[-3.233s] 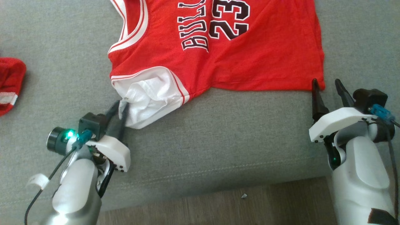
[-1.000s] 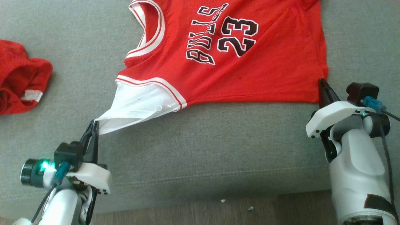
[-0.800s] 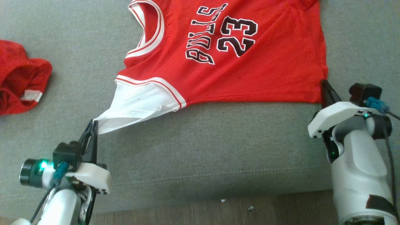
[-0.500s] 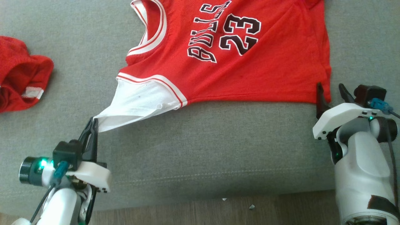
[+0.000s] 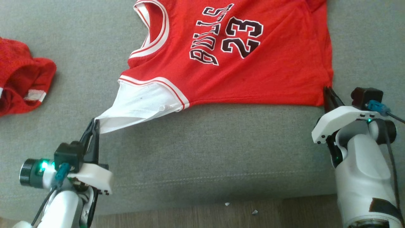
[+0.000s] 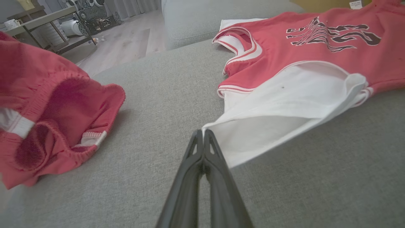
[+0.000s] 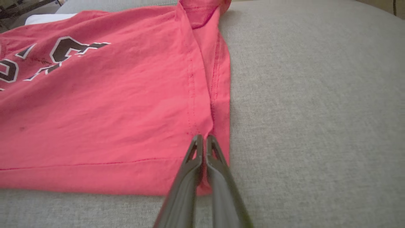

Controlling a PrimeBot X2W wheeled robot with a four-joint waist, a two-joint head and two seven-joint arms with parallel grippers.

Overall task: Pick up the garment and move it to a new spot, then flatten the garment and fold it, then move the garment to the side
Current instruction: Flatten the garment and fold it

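Jersey spread on grey sofa cushion, pinched at two corners.
Head view: L gripper pinches white sleeve tip; R gripper pinches hem corner. L wrist: fingers pressed together on sleeve edge, red shorts well apart. R wrist: fingers clamped over hem corner.

Bright, soft, even light all round. Faint shadows sit under the jersey and beside the shorts. Both wrist views curve at the edges; the gripper fingers blur close up.
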